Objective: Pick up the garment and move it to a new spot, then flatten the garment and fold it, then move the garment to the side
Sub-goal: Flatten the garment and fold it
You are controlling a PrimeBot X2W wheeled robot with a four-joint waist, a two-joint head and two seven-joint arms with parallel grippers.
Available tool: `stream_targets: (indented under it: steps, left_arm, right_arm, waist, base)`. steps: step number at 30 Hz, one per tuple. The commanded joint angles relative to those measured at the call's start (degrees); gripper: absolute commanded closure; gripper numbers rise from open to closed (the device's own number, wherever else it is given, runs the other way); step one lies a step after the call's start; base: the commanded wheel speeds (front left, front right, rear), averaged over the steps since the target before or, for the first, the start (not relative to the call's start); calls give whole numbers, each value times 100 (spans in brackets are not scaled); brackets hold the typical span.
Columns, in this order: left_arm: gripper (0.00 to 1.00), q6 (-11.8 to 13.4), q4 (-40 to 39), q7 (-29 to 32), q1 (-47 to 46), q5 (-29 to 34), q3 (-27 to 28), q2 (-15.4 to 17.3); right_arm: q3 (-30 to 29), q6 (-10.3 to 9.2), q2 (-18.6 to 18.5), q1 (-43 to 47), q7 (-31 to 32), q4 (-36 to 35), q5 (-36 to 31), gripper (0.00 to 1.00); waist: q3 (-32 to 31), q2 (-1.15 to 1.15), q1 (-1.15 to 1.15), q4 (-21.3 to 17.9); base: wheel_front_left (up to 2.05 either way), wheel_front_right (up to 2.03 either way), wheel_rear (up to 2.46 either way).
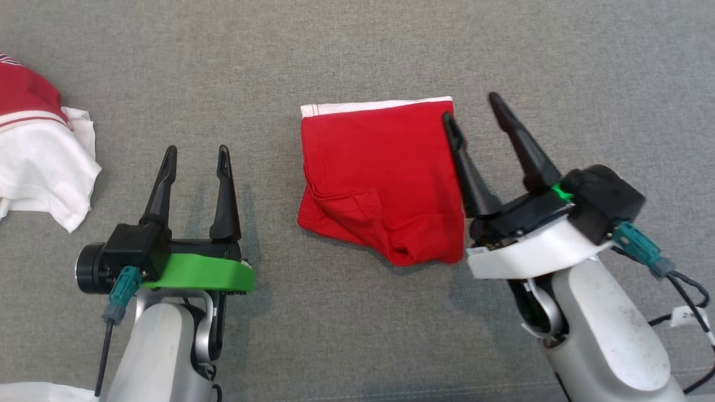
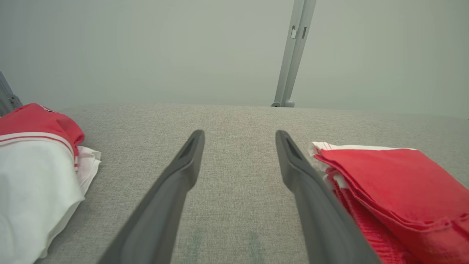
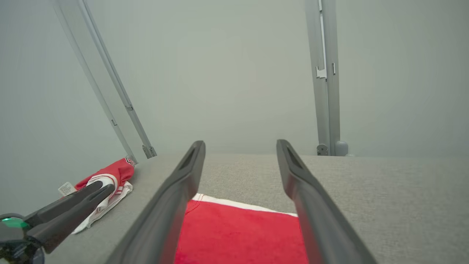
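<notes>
Clothes pile (image 1: 42, 151) far left of garment (image 1: 380, 178), L gripper (image 1: 196, 149) btwn

The garment (image 1: 380, 178) lies at the centre of the frame. A pile of clothes (image 1: 39, 156) is at the left edge, well apart. The right gripper (image 1: 471, 106) stands at the garment's right edge, the left gripper (image 1: 196, 149) at lower left.

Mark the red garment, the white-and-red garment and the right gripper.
red garment (image 1: 380, 167), head view, middle of its cloth
white-and-red garment (image 1: 39, 162), head view, its white part
right gripper (image 1: 470, 106), head view, midway between fingertips
</notes>
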Motion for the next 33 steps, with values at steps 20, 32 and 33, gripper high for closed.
stream_targets:
  steps: [20,32,33]
  left_arm:
    - [0,109,-149,43,195,-11,45,210]
    - [0,131,-172,44,118,-57,-29,206]
    - [0,131,-175,42,121,-57,-38,199]
  right_arm:
    - [-1945,0,-122,775,-39,126,-446,0]
    - [-1695,0,-243,550,-39,428,-452,0]
    - [-1640,0,-253,524,-40,482,-436,27]
  waist:
    - [-192,0,0,-259]
    - [-197,0,0,-54]
    - [-191,0,0,-17]
  base:
    - [0,0,0]
    - [0,0,0]
    - [0,0,0]
